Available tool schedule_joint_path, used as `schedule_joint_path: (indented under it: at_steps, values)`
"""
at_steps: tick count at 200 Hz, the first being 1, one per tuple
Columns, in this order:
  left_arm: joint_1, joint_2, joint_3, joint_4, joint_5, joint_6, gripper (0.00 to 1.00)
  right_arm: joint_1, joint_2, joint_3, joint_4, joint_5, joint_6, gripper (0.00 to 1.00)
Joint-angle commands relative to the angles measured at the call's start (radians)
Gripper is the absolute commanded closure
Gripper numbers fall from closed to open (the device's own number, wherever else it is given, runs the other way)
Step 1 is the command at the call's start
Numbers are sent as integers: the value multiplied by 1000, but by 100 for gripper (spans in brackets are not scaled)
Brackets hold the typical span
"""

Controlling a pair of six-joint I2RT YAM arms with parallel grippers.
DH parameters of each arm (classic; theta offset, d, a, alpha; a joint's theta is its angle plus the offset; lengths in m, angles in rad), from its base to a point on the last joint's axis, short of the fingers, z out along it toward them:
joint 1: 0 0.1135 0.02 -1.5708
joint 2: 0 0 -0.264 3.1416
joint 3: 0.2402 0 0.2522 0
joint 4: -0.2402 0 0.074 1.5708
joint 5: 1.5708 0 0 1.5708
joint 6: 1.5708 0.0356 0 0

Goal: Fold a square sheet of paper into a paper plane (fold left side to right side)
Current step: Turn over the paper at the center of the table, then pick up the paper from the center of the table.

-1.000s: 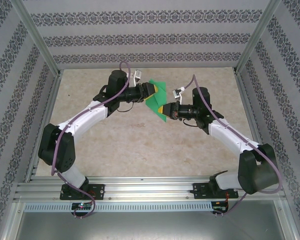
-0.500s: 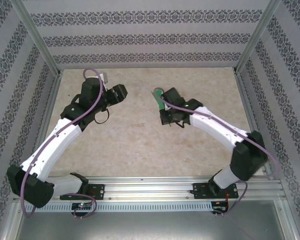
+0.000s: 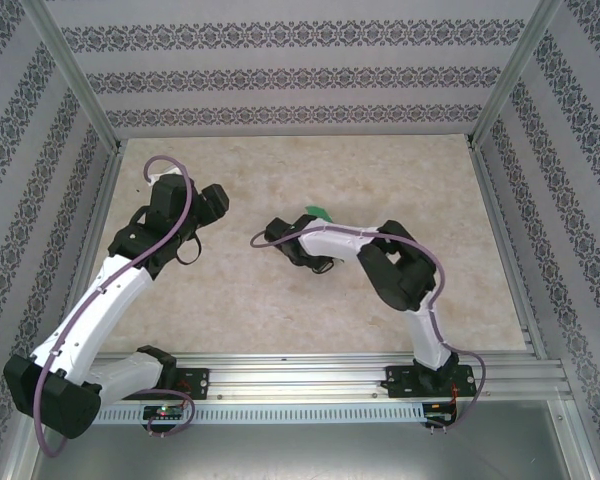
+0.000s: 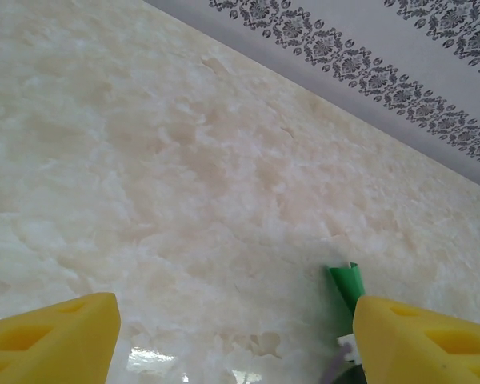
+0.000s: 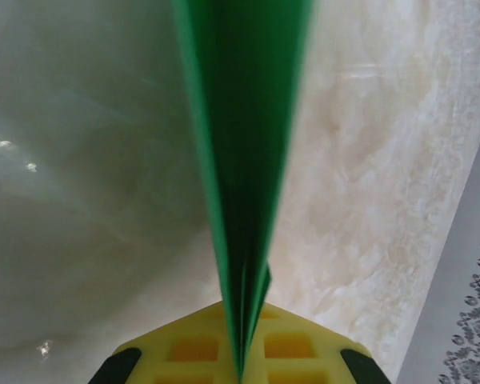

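The square sheet of paper is now a slim, layered green dart, the paper plane (image 5: 244, 160). My right gripper (image 5: 242, 344) is shut on its narrow end, and the paper rises edge-on from the yellow fingers (image 5: 184, 352). In the top view a small green tip of the plane (image 3: 317, 211) shows above the right wrist, near the table's middle. My left gripper (image 3: 218, 198) hangs apart at the left, open with nothing between its fingers. In the left wrist view that gripper (image 4: 236, 344) has its yellow fingers (image 4: 56, 340) spread wide, with the plane's green end (image 4: 346, 284) beyond them.
The beige marbled tabletop (image 3: 280, 300) is fenced by patterned walls (image 3: 300, 70) and a metal frame. The right arm's elbow (image 3: 400, 262) is folded inward over the table's centre-right. Both arm bases sit on the front rail (image 3: 300, 375).
The left gripper has opened, moved clear of the green paper and pulled back to the left. The right arm has folded inward, keeping the paper in its shut jaws.
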Motion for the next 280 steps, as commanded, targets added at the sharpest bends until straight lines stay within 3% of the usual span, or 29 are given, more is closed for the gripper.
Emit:
schedule_joint_path:
  at_steps: [1,31,64,83,108,134,181,213,229,259,280]
  values:
    - [16,-15,-20,-10,-8,-7,22,27,38,34,-39,39,-15,89]
    - [22,4,-22,-13,19,-5,22,56,-46,-22,7,-104,-20,66]
    - [24,56,-47,28,94,-6,21,58,-304,-164,94,-263,-12,46]
    - [24,123,-67,98,208,-15,21,42,-485,-246,159,-340,-3,39]
    - [21,257,-71,235,437,-45,22,-27,-711,-338,264,-473,19,31]
    - [-12,402,-47,354,580,-77,24,-167,-887,-441,396,-672,45,27]
    - [-100,653,35,503,670,-138,28,-396,-1046,-569,557,-945,115,24]
    - [-129,801,107,562,707,-181,32,-541,-1150,-696,711,-1118,212,13]
    - [-138,860,140,581,721,-194,36,-604,-1199,-758,781,-1174,267,2]
    - [-151,947,193,603,747,-214,44,-678,-1227,-831,873,-1269,332,2]
    - [-156,988,213,628,764,-228,54,-691,-1206,-856,905,-1270,386,2]
